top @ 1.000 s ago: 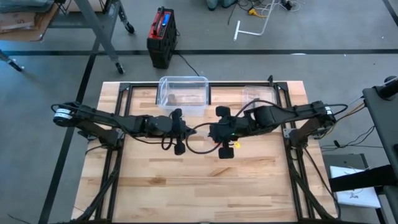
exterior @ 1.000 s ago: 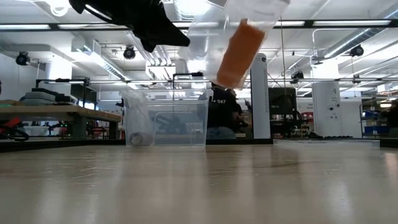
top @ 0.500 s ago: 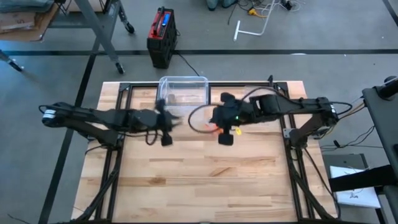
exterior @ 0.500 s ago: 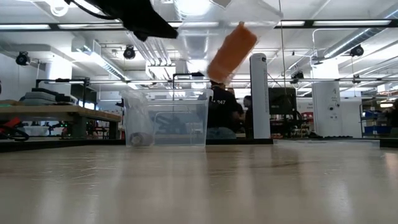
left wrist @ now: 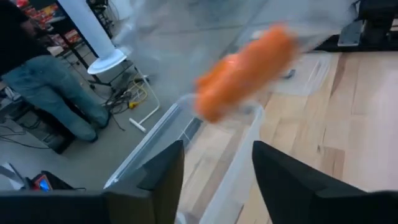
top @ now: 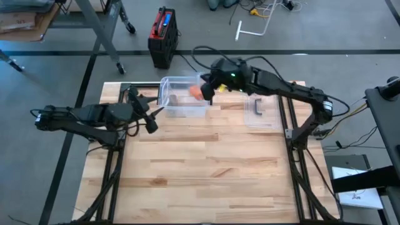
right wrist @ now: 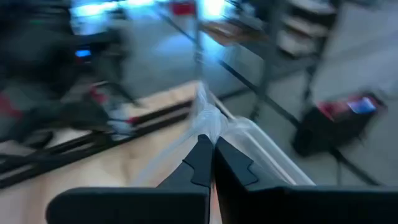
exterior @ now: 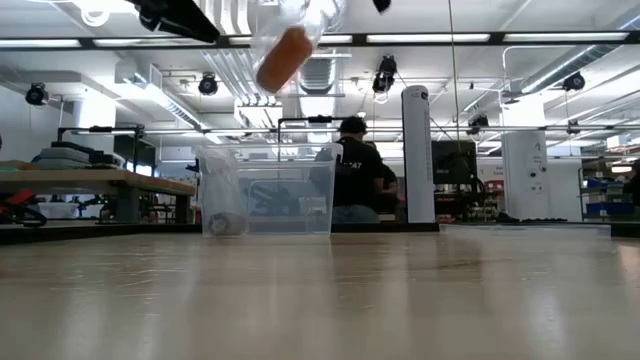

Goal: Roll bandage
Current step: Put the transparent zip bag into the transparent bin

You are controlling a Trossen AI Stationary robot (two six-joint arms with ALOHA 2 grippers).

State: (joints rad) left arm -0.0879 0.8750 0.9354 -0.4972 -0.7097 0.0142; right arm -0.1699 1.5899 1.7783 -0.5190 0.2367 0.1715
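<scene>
The bandage is an orange roll [top: 196, 93] inside a clear plastic bag [exterior: 290, 30]. It hangs tilted above the clear bin [top: 184, 105] at the table's far edge. My right gripper [top: 207, 87] reaches in from the right and is shut on the bag. My left gripper [top: 152, 120] stands open over the table's left part, apart from the bag. In the left wrist view its fingers [left wrist: 163, 171] frame the roll [left wrist: 244, 71], which is farther off. My right gripper pinches the bag's bunched clear plastic [right wrist: 208, 117] between its two shut fingers, coming at it from the table's right side. The bag hangs below the fingers with the orange roll [exterior: 283, 57] tilted inside it, lifted clear above the bin.
The clear bin [exterior: 268, 200] stands on the table near its far edge, with a pale roll [exterior: 225, 222] lying in it. A clear lid [top: 256, 107] lies to the bin's right. A red and black box [top: 162, 34] sits on the floor beyond. A person stands behind the table.
My right gripper has carried the bag with the orange roll from the table's middle toward the far edge, ending over the clear bin; the roll has swung within the bag. My left gripper has drawn away from the bag toward the table's left edge.
</scene>
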